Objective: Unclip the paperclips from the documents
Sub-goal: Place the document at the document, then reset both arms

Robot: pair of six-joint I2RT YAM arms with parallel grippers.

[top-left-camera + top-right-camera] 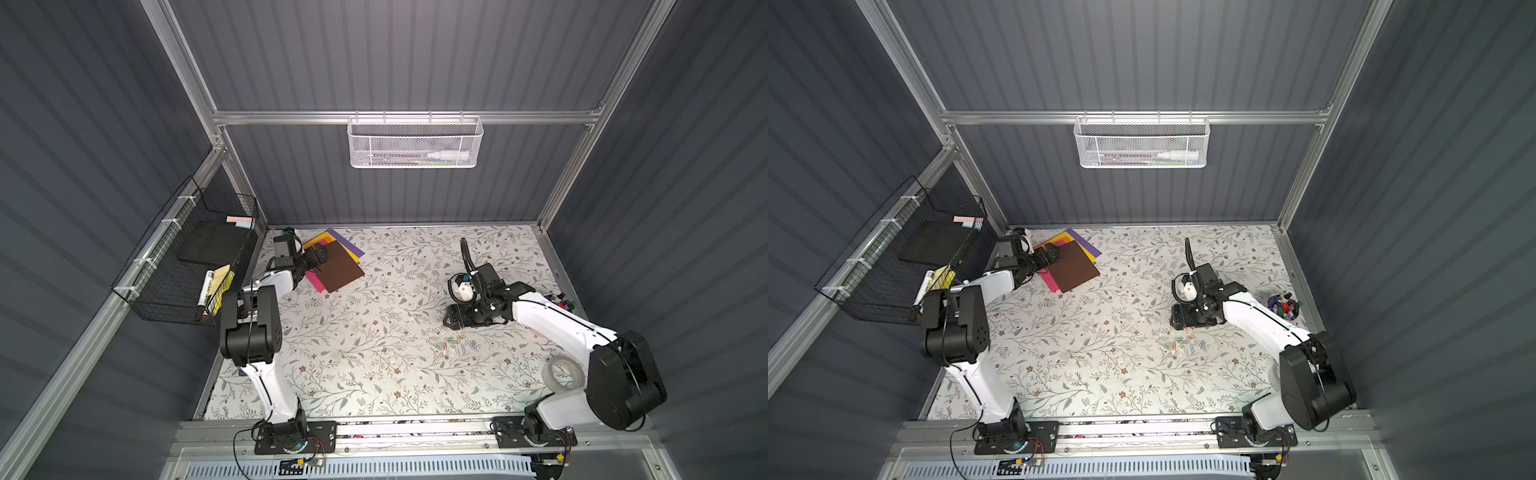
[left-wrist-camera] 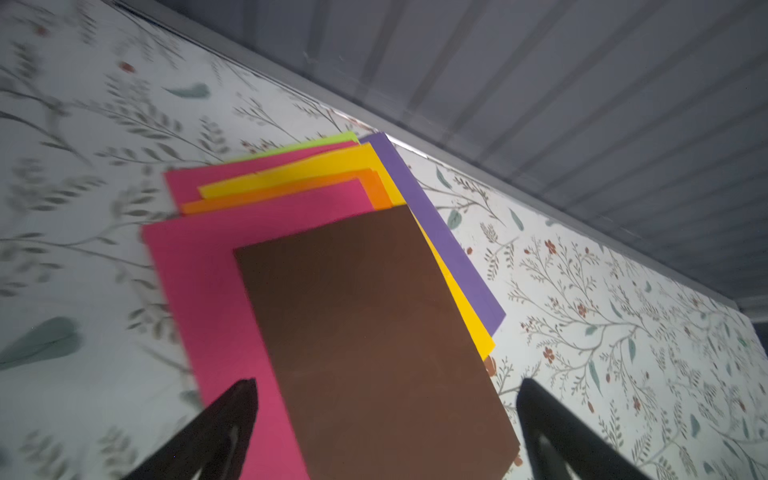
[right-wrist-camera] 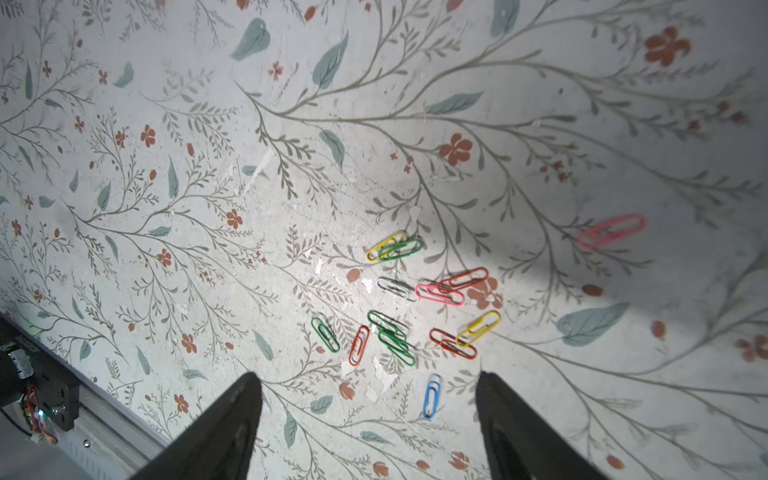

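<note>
The documents (image 1: pixel 338 266) (image 1: pixel 1073 266) lie fanned in a stack at the back left of the table. A brown sheet (image 2: pixel 374 332) is on top, over pink, orange, yellow, purple and lime sheets. My left gripper (image 1: pixel 319 253) (image 1: pixel 1052 252) (image 2: pixel 386 384) hovers open over the stack's near-left corner, holding nothing. The paperclips (image 1: pixel 459 343) (image 1: pixel 1183 343) (image 3: pixel 399 307) lie loose in a small heap on the table right of centre. Just above them my right gripper (image 1: pixel 452 319) (image 1: pixel 1177 318) (image 3: pixel 370 378) stands open and empty. A blue clip (image 3: pixel 432 399) lies on the table between its fingers, and a blurred pink clip (image 3: pixel 613 230) lies apart.
A cup of markers (image 1: pixel 559 303) (image 1: pixel 1283 309) stands at the right edge, behind the right arm. A clear tape roll (image 1: pixel 565 372) lies near the right arm's base. A black wire basket (image 1: pixel 187 266) hangs on the left wall, a white mesh basket (image 1: pixel 415 143) on the back wall.
</note>
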